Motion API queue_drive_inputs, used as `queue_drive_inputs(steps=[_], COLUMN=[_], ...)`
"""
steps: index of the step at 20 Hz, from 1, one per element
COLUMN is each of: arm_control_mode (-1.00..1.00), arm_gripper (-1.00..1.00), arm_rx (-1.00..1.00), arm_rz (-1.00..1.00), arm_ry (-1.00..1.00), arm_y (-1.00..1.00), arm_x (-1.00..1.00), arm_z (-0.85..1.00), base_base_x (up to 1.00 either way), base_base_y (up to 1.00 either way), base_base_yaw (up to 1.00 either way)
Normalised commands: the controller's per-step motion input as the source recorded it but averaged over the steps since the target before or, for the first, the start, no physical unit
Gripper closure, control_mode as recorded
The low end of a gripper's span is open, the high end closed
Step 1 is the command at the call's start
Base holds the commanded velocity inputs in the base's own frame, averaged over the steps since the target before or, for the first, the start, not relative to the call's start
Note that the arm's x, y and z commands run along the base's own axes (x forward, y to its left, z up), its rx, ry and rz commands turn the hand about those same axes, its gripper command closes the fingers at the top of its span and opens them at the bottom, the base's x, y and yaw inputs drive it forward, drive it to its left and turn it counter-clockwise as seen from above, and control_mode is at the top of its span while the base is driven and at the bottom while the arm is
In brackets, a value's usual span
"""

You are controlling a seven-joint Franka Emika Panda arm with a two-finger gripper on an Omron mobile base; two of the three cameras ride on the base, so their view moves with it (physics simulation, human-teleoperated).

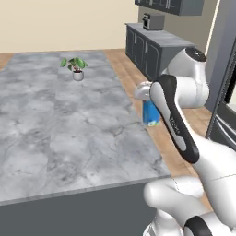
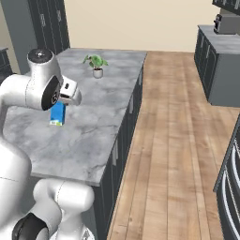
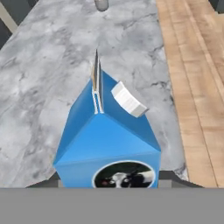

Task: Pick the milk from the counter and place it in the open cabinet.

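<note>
one milk (image 3: 107,140) carton is held upright in the air, clear of the counter (image 1: 69,133), directly between the two fingers. the left fingertip (image 3: 51,179) and the right one (image 3: 171,177) sit low at either side of the carton; they press it. the gripper (image 2: 60,104) hangs over the carton. one potted plant (image 1: 76,67) stands well beyond the fingers, far up the slab.

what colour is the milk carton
Bright blue, with a white cap; the milk shows best in the hand view.
</note>
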Motion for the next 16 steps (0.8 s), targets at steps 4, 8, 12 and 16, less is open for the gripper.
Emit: queue_drive_inputs(steps=[4,8,12,16], arm_control_mode=[-1.0,-1.0,-1.0,-1.0], arm_gripper=[1.0,1.0,1.0,1.0], arm_rx=[-0.08,-0.01,0.0,0.0], arm_rz=[-0.1,-0.04,0.0,0.0], arm_ry=[-0.21,-0.09,0.0,0.0], arm_y=[0.0,0.0,0.0,0.0], arm_x=[-0.21,-0.05,0.0,0.0], arm_z=[0.14,0.03,0.0,0.0], base_base_x=[0.0,0.0,0.0,0.0], base_base_y=[0.0,0.0,0.0,0.0], base_base_yaw=[0.0,0.0,0.0,0.0])
